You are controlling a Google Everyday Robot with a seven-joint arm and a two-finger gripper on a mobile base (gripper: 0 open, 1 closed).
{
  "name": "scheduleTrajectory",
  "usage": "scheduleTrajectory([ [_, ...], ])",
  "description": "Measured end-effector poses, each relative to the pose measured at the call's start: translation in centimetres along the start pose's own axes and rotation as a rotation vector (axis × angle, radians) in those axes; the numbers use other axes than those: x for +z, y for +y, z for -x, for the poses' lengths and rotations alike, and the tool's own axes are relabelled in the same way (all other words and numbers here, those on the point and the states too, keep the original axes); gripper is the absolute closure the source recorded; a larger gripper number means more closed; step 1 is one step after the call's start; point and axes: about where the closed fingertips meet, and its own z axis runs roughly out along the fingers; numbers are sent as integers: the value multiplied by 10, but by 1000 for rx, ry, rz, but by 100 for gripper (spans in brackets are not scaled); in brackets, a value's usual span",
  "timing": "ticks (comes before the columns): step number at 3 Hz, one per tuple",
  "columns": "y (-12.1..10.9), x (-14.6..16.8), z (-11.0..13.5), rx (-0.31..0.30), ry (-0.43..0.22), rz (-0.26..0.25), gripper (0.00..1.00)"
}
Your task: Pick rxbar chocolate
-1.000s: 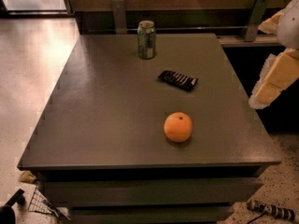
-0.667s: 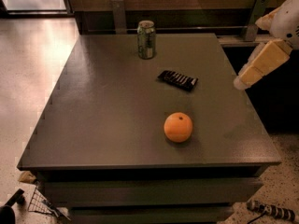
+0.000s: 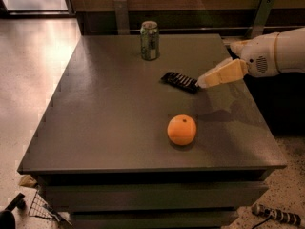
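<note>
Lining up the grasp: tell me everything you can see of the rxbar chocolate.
The rxbar chocolate is a small flat black wrapped bar with pale stripe-like lettering. It lies flat on the dark table, right of centre, slanted, apart from the can and the orange. The claw points in from the right, its tip at the bar's right end; contact cannot be judged.

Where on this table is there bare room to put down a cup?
The left half of the table, left of the can, bar and orange, is bare. So is the right front corner beyond the orange. Crowded: mid-right, where the gripper is at the bar's right end.
</note>
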Motion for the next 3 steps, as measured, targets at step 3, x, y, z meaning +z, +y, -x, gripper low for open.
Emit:
scheduleTrajectory([
  [3,-14,54,6,37,-216,-61,0],
])
